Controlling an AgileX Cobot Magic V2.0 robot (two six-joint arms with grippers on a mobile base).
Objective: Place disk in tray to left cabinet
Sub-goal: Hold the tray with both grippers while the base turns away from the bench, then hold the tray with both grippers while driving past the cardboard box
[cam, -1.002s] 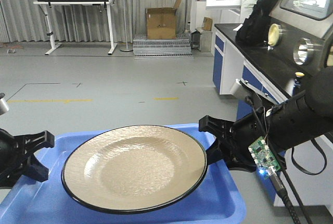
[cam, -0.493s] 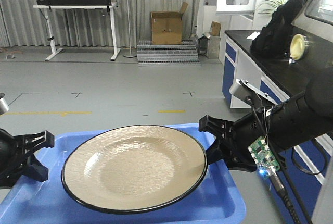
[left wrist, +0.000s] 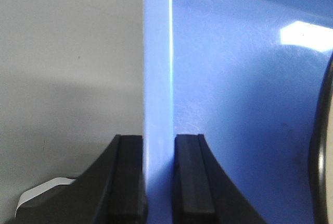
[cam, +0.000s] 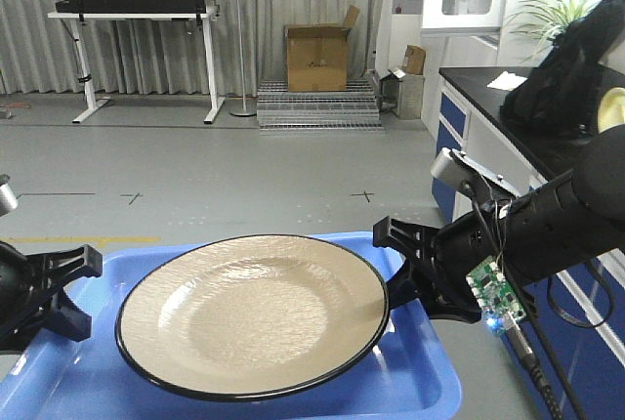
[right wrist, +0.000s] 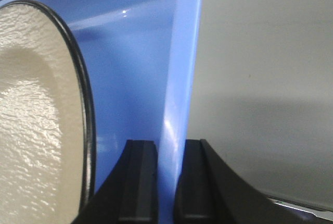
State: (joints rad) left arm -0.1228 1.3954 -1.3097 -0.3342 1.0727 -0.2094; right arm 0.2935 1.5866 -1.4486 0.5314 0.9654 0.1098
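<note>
Because the tray (cam: 420,381) is too wide for one arm to carry level, we hold it by its two short ends. The left gripper (cam: 83,293) clamps the left rim and the right gripper (cam: 393,264) clamps the right rim. Both wrist views show the jaws drawn almost together with only the thin blue rim wall between them, so each gripper has hold of the tray and nothing else.

The disk (cam: 252,313) lies loose in the tray, about midway between the grippers. We judge the matched grip is what stops it sliding. In the right wrist view its black edge sits near the right gripper but apart from it, with a strip of blue between.

The tray hangs in the air over the grey floor (cam: 244,176), with a blue-fronted bench (cam: 469,137) off to the right. No view shows the left cabinet, so we judge the carry is under way and the placing not yet begun.

The tray's long axis runs left to right, from one gripper to the other, and its open face points up. The disk is round and has no long axis. It rests hollow side up and tilted, with its far edge on the tray's far rim.
</note>
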